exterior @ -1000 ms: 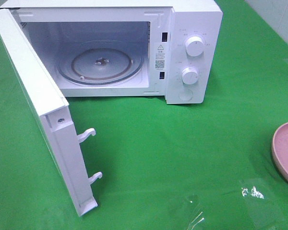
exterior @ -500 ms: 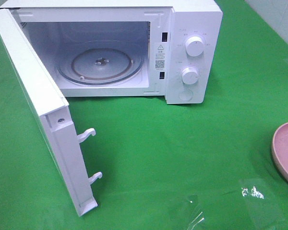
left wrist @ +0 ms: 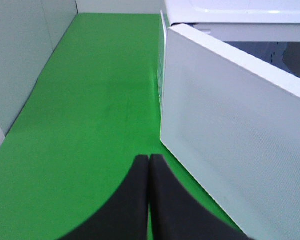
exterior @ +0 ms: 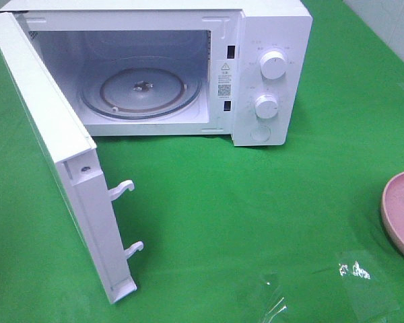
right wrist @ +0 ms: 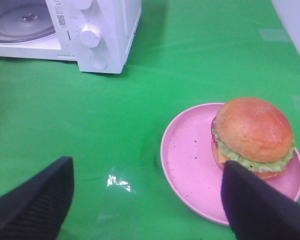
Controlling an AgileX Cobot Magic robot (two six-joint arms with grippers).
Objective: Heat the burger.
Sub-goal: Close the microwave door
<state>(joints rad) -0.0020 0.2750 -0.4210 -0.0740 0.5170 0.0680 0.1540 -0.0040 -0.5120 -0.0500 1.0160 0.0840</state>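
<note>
Your left hand (left wrist: 148, 172) is closed all the way, its two dark fingers (left wrist: 135, 200) pressed flat against each other with nothing between them. It hangs over the green tabletop (left wrist: 90, 115), just beside the outer face of the microwave door (left wrist: 230, 150), without touching it.

Your right hand (right wrist: 147, 200) is spread wide and holds nothing. One finger (right wrist: 32, 205) sits over bare green cloth; the other finger (right wrist: 260, 205) overlaps the near rim of the pink plate (right wrist: 190, 155) in the wrist view, though you cannot tell from here whether it touches the plate.

The burger (right wrist: 252, 137) sits upright on that plate, toward the side away from the microwave, its golden-brown bun on top with green lettuce and a bit of red showing beneath. It is not gripped; it lies close to the right hand's finger, but not between the two fingers.

In the overhead view only a slice of the plate (exterior: 398, 212) shows at the right edge, well apart from the microwave (exterior: 269, 67). The door (exterior: 74, 182) stands swung open to the left, its two latch hooks (exterior: 121, 190) pointing out from the edge. Inside, the glass turntable (exterior: 141, 91) lies bare. Two white knobs (exterior: 273, 65) sit one above the other on the control panel, with a round button below them. A few glossy reflections (exterior: 353, 271) mark the cloth near the front edge.
</note>
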